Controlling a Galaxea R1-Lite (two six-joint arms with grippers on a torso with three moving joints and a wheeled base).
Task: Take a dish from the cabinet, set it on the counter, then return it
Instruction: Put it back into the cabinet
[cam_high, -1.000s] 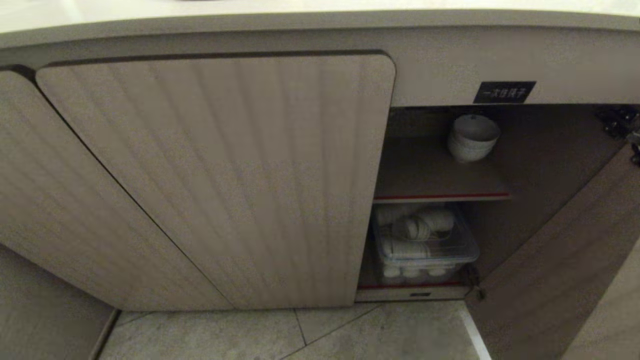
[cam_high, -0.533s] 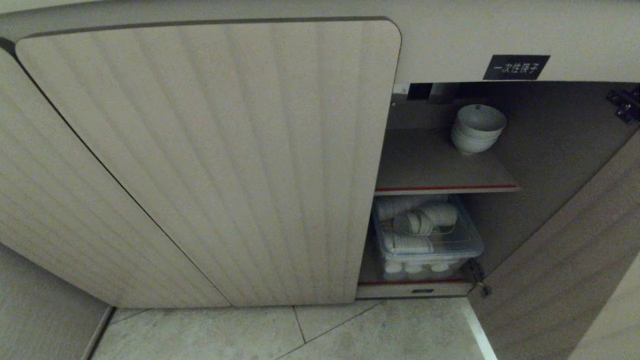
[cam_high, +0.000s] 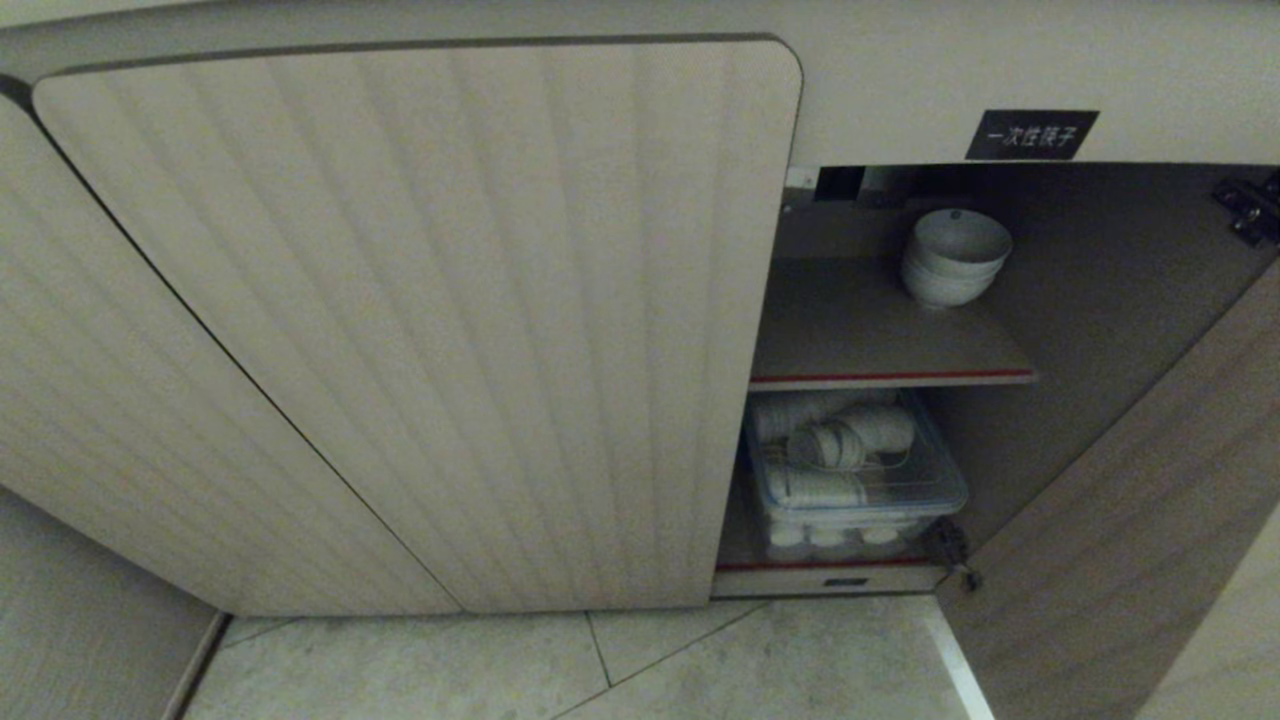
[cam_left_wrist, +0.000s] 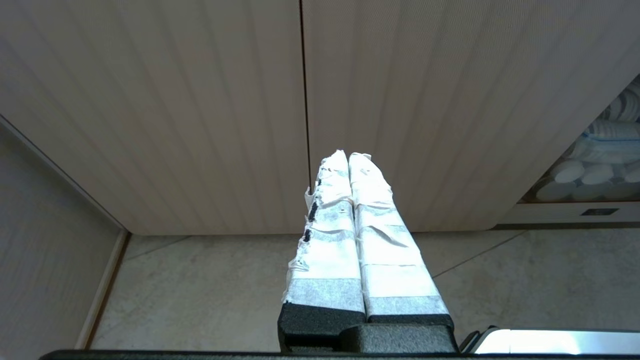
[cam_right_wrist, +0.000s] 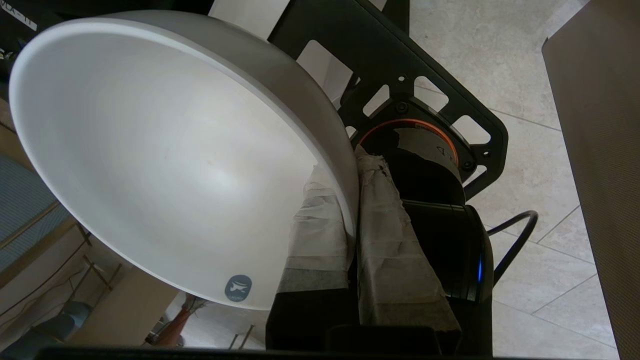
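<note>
My right jaws (cam_right_wrist: 350, 200) pinch the dish (cam_right_wrist: 170, 160) by its rim (left jaws (cam_left_wrist: 348, 165) shut, idle), so I should carry it level toward the cabinet (cam_high: 420, 320) shelf (cam_high: 880, 335) at two o'clock.

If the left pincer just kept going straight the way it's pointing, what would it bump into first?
Most likely the closed cabinet door. The left pincer, shut and empty, points at the ribbed door front beside the seam between two doors, above the floor. Nothing shows in between, though the gap is hard to judge.
</note>
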